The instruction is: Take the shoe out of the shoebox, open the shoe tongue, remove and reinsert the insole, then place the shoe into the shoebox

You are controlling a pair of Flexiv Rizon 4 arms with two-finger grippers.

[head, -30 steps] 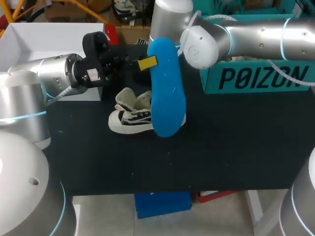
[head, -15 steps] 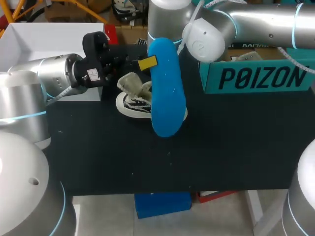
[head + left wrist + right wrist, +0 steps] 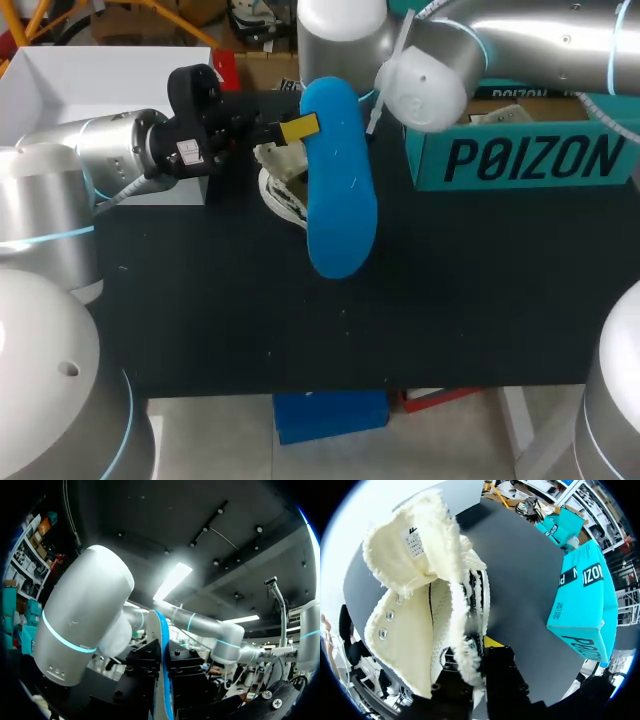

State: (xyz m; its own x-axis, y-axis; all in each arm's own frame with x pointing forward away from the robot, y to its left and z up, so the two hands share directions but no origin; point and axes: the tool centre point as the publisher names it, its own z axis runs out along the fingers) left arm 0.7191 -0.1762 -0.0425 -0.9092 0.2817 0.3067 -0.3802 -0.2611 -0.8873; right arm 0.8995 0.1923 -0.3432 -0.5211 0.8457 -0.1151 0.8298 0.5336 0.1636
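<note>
Midway through the job, the left gripper point(image 3: 297, 128) is clamped on the far end of a long blue foam insole point(image 3: 338, 195), holding it aloft over the black table point(image 3: 450, 300). The insole's long axis runs from far to near, and its free rounded end points toward the near edge. In the left wrist view it stands edge-on, pinched between the two fingers.

The right arm comes in from the right and reaches past the middle. Its right gripper point(image 3: 475, 675) is closed on the rim of a cream canvas lace-up shoe point(image 3: 283, 200), one finger on each side of the fabric. The frayed tongue is folded back and the mouth gapes toward that wrist. The shoe hangs above the table just left of the insole and is partly hidden behind it.

A teal cardboard shoebox point(image 3: 520, 155) sits at the far right, well apart from both.

Reinserting looks to be the step in hand. It turns on bringing the insole's free near end round to the shoe's open mouth, since the two now lie side by side rather than end to opening.
</note>
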